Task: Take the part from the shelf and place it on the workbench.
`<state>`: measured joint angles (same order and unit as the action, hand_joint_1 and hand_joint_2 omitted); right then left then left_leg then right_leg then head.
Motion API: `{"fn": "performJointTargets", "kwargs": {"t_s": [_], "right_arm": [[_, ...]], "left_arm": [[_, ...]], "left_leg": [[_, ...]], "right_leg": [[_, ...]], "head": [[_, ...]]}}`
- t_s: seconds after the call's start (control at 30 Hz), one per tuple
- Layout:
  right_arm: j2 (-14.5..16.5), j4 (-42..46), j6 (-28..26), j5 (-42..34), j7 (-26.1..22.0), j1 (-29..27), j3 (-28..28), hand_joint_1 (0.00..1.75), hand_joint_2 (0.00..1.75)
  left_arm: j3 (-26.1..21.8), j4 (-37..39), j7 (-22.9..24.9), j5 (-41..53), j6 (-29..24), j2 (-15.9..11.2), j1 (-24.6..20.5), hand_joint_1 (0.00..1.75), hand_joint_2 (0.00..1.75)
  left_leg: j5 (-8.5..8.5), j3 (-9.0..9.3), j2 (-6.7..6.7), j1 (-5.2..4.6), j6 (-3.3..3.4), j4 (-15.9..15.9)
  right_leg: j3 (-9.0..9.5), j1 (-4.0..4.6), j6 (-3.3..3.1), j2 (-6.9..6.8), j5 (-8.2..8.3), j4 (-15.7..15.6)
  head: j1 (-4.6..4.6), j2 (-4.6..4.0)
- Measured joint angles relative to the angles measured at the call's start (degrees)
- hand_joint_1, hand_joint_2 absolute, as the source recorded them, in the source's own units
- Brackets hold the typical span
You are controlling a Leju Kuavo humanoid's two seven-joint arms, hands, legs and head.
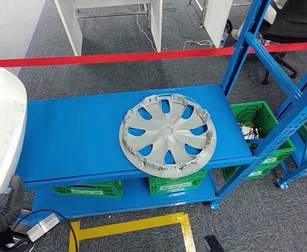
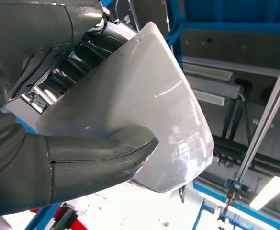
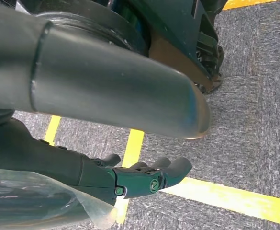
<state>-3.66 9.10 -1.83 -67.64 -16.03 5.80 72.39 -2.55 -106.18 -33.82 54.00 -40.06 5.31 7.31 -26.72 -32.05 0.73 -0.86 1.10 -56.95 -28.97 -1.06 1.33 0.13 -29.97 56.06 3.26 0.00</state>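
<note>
The blue shelf point(image 1: 76, 131) carries a grey wheel cover point(image 1: 168, 134) lying flat near its front edge; the white part point(image 1: 4, 131) is clear of the shelf, gripped by the left hand point(image 1: 10, 202) at its lower end, thumb point(image 2: 106, 155) pressed across the glossy face; risk: the smooth shell may slip or swing against the upright during the turn; the right hand point(image 3: 145, 178) hangs empty, fingers apart; a green crate right of the shelf holds cables, others unclear.

Bright, even overhead light, glare on the white part point(image 2: 160, 110), soft shadows, blurred close-up wrist views
</note>
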Motion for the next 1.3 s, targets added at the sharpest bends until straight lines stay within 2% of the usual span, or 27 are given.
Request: {"fn": "performJointTargets", "kwargs": {"t_s": [0.17,0.27,0.3,0.37,0.43,0.47,0.5,0.53,0.6,0.63,0.67,0.7,0.77,0.8,0.83,0.87,0.93,0.97,1.0,1.03,1.07,1.1,1.17,1.2,1.23,1.27,1.3], "right_arm": [[0.78,0.02,-0.38,0.15,0.23,0.12,0.00,0.00,0.00],[1.26,0.03,-0.49,0.19,0.36,0.16,0.00,0.00,0.00],[1.33,0.03,-0.54,0.17,0.40,0.17,0.00,0.00,0.00],[1.38,0.03,-0.60,0.12,0.44,0.19,0.00,0.00,0.00],[1.43,0.03,-0.62,0.03,0.45,0.16,0.00,0.00,0.00],[1.46,0.04,-0.63,-0.01,0.45,0.14,0.00,0.00,0.00],[1.48,0.04,-0.64,-0.04,0.46,0.12,0.00,0.00,0.00],[1.49,0.05,-0.65,-0.07,0.46,0.13,0.00,0.00,0.00],[1.49,0.06,-0.66,-0.11,0.46,0.23,0.00,0.00,0.00],[1.49,0.06,-0.67,-0.12,0.46,0.34,0.00,0.00,0.00],[1.51,0.06,-0.67,-0.13,0.45,0.43,0.00,0.00,0.00],[1.53,0.06,-0.68,-0.13,0.45,0.48,0.00,0.00,0.00],[1.64,0.08,-0.68,-0.14,0.45,0.41,0.00,0.00,0.00],[1.70,0.09,-0.68,-0.16,0.46,0.37,0.00,0.00,0.00],[1.76,0.10,-0.69,-0.18,0.47,0.38,0.00,0.00,0.00],[1.82,0.10,-0.69,-0.19,0.47,0.40,0.00,0.00,0.00],[1.84,0.10,-0.70,-0.19,0.46,0.42,0.00,0.00,0.00],[1.85,0.10,-0.69,-0.20,0.46,0.39,0.00,0.00,0.00],[1.86,0.10,-0.69,-0.20,0.46,0.36,0.00,0.00,0.00],[1.86,0.10,-0.69,-0.21,0.46,0.34,0.00,0.00,0.00],[1.86,0.10,-0.69,-0.22,0.46,0.34,0.00,0.00,0.00],[1.86,0.10,-0.69,-0.24,0.46,0.35,0.00,0.00,0.00],[1.86,0.10,-0.69,-0.26,0.44,0.39,0.00,0.00,0.00],[1.86,0.10,-0.68,-0.26,0.43,0.40,0.00,0.00,0.00],[1.87,0.10,-0.68,-0.27,0.43,0.40,0.00,0.00,0.00],[1.88,0.10,-0.69,-0.27,0.42,0.35,0.00,0.00,0.00],[1.88,0.10,-0.69,-0.30,0.40,0.28,-0.01,0.00,0.00]], "left_arm": [[-0.01,-0.14,1.04,0.04,-0.01,-1.95,1.46,1.75,1.75],[-0.01,-0.29,1.86,0.33,-0.01,-2.98,1.77,1.75,1.75],[-0.01,-0.39,2.05,0.44,-0.01,-3.23,1.81,1.75,1.75],[0.00,-0.55,2.37,0.66,-0.03,-3.59,1.84,1.75,1.75],[0.01,-0.59,2.64,1.01,-0.03,-3.89,1.94,1.75,1.75],[0.02,-0.59,2.80,1.19,-0.03,-4.00,1.99,1.75,1.75],[0.03,-0.59,2.92,1.33,-0.03,-4.11,2.01,1.75,1.75],[0.05,-0.59,3.04,1.43,-0.03,-4.21,2.02,1.75,1.75],[0.06,-0.59,3.19,1.57,-0.03,-4.34,2.03,1.75,1.75],[0.06,-0.59,3.20,1.62,-0.03,-4.42,2.02,1.75,1.75],[0.06,-0.60,3.20,1.66,-0.03,-4.50,2.02,1.75,1.75],[0.06,-0.60,3.20,1.68,-0.03,-4.59,2.01,1.75,1.75],[0.06,-0.61,3.20,1.70,-0.03,-4.79,2.03,1.75,1.75],[0.07,-0.61,3.20,1.69,-0.03,-4.89,2.05,1.75,1.75],[0.08,-0.61,3.21,1.68,-0.03,-4.98,2.07,1.75,1.75],[0.10,-0.61,3.21,1.68,-0.04,-5.08,2.08,1.75,1.75],[0.14,-0.60,3.22,1.79,-0.03,-5.20,2.09,1.75,1.75],[0.15,-0.60,3.21,1.88,-0.03,-5.24,2.09,1.75,1.75],[0.16,-0.59,3.21,1.97,-0.03,-5.27,2.08,1.75,1.75],[0.17,-0.59,3.21,2.02,-0.03,-5.29,2.07,1.75,1.75],[0.17,-0.59,3.17,2.06,-0.03,-5.33,2.05,1.75,1.75],[0.17,-0.60,3.13,2.05,-0.03,-5.37,1.99,1.75,1.75],[0.20,-0.62,3.02,2.03,-0.04,-5.44,1.77,1.75,1.75],[0.21,-0.63,2.99,1.99,-0.05,-5.47,1.67,1.75,1.75],[0.22,-0.64,2.97,1.95,-0.05,-5.50,1.62,1.75,1.75],[0.22,-0.65,2.96,1.90,-0.05,-5.53,1.60,1.75,1.75],[0.25,-0.64,2.97,1.84,-0.05,-5.55,1.56,1.75,1.75]], "left_leg": [[-0.20,-0.23,0.00,-0.08,0.36,-0.45],[0.26,-0.22,-0.08,0.02,1.07,-0.20],[0.64,-0.15,-0.20,0.15,1.41,0.22],[1.34,-0.21,-0.47,0.39,1.92,0.97],[1.70,-0.75,-0.62,0.28,2.06,0.93],[1.84,-1.06,-0.67,0.22,2.02,0.81],[1.99,-1.38,-0.70,0.18,1.96,0.65],[2.11,-1.69,-0.71,0.17,1.86,0.45],[2.32,-2.23,-0.70,0.18,1.56,-0.05],[2.47,-2.53,-0.67,0.12,1.31,-0.31],[2.72,-2.78,-0.65,0.06,0.98,-0.54],[3.02,-2.99,-0.63,0.04,0.62,-0.68],[3.53,-3.24,-0.58,0.10,-0.13,-0.80],[2.99,-3.47,-0.57,0.19,-0.52,-1.14],[1.56,-3.88,-0.55,0.29,-0.90,-2.18],[-0.83,-4.54,-0.54,0.42,-1.28,-4.33],[-6.41,-6.09,-0.55,0.73,-1.93,-11.31],[-8.08,-6.50,-0.56,0.88,-2.16,-14.61],[-8.43,-6.27,-0.56,1.01,-2.31,-16.49],[-7.62,-5.23,-0.56,1.13,-2.36,-16.44],[-6.06,-3.20,-0.56,1.23,-2.33,-14.13],[-4.68,-0.53,-0.55,1.30,-2.21,-10.26],[-3.80,4.19,-0.46,1.17,-1.79,-2.54],[-4.06,5.26,-0.42,1.02,-1.56,-0.43],[-4.24,5.45,-0.39,0.84,-1.28,0.34],[-3.95,5.12,-0.42,0.76,-0.92,0.60],[-3.42,4.70,-0.57,0.79,-0.46,0.81]], "right_leg": [[-0.01,-0.07,0.32,-0.01,0.04,-0.02],[-0.01,-0.12,0.99,0.04,0.22,-0.10],[-0.28,-0.10,1.18,0.03,-0.35,0.32],[-2.07,-0.03,1.31,-0.02,-3.74,4.36],[-5.12,0.00,1.36,-0.05,-8.03,12.19],[-6.16,-0.01,1.39,-0.06,-9.03,15.19],[-6.29,-0.01,1.38,-0.06,-8.87,16.23],[-5.31,-0.02,1.34,-0.08,-7.61,14.89],[-0.97,-0.03,1.14,-0.11,-4.14,7.18],[1.12,0.04,0.97,-0.10,-3.02,3.52],[2.40,0.11,0.78,-0.07,-2.45,1.08],[2.72,0.23,0.58,-0.01,-2.37,0.07],[2.03,0.29,0.03,-0.02,-1.87,0.10],[1.57,0.23,-0.39,-0.11,-1.51,0.10],[1.19,0.14,-0.90,-0.23,-1.07,0.05],[0.78,0.04,-1.32,-0.37,-0.55,-0.02],[-0.22,0.09,-1.70,-0.47,0.48,0.13],[-0.86,0.10,-1.67,-0.52,0.98,0.29],[-1.64,0.10,-1.62,-0.56,1.42,0.54],[-2.41,0.10,-1.55,-0.59,1.77,0.83],[-3.14,0.10,-1.45,-0.59,2.06,1.16],[-3.74,0.09,-1.31,-0.57,2.31,1.50],[-4.66,0.19,-0.78,-0.49,2.94,1.95],[-4.96,0.20,-0.44,-0.46,3.35,2.01],[-5.23,0.18,-0.04,-0.45,3.85,1.95],[-5.42,0.14,0.38,-0.42,4.37,1.80],[-5.68,0.08,0.71,-0.37,4.22,1.87]], "head": [[0.00,0.00],[0.00,0.00],[0.04,0.00],[0.26,0.01],[0.45,0.01],[0.48,0.01],[0.48,0.01],[0.47,0.01],[0.50,0.02],[0.48,0.02],[0.48,0.02],[0.45,0.02],[0.45,0.01],[0.43,0.02],[0.37,0.01],[0.28,0.01],[0.05,0.00],[0.01,0.00],[-0.02,0.00],[-0.02,0.00],[-0.03,0.00],[-0.04,0.00],[-0.01,0.00],[0.01,0.00],[0.03,0.00],[0.04,0.00],[0.03,0.00]]}}
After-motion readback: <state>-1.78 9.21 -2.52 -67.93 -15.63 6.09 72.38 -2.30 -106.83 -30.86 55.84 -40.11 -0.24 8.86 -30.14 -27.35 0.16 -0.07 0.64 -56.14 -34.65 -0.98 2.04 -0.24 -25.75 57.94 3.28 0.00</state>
